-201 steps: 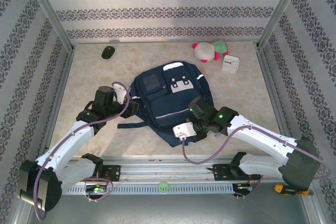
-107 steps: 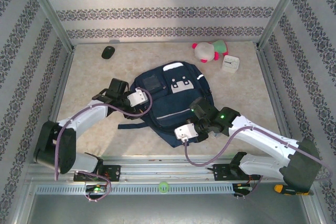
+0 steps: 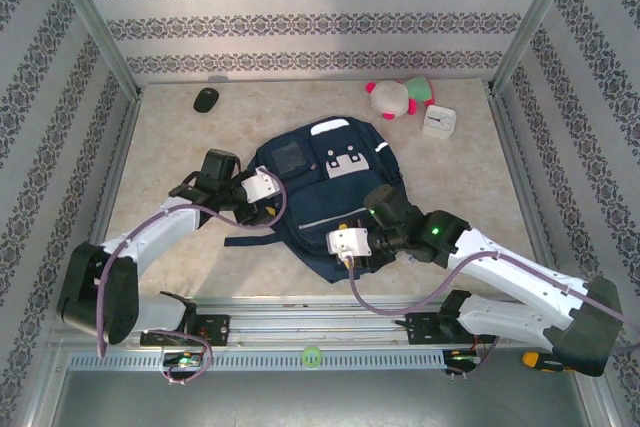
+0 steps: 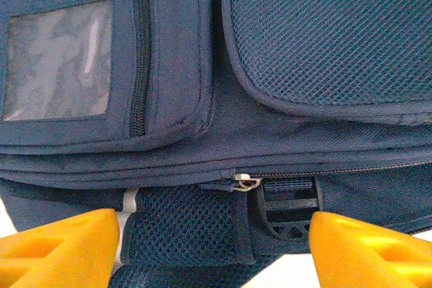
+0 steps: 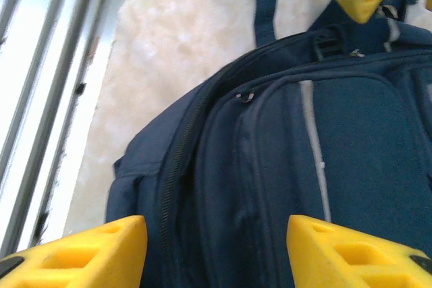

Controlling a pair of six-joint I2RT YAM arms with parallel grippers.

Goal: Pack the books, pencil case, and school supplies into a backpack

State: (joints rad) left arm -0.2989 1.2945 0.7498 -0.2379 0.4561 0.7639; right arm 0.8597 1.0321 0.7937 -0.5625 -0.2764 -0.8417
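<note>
Right gripper (image 5: 216,237), shut a second ago, now stands open and empty above the near end of the backpack (image 3: 310,197). Left gripper (image 4: 212,244), open, has arrived at its left flank. Backpack lies flat mid-counter (image 3: 170,137); zip work likely follows.

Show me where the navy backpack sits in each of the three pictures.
Top external: the backpack lies flat mid-table between the two arms.
Left wrist: the backpack is seen close up, with its pockets and zippers above the left gripper.
Right wrist: the backpack runs from centre to right edge, above the right gripper.
Shared landmark: the black buckle in both wrist views.
</note>
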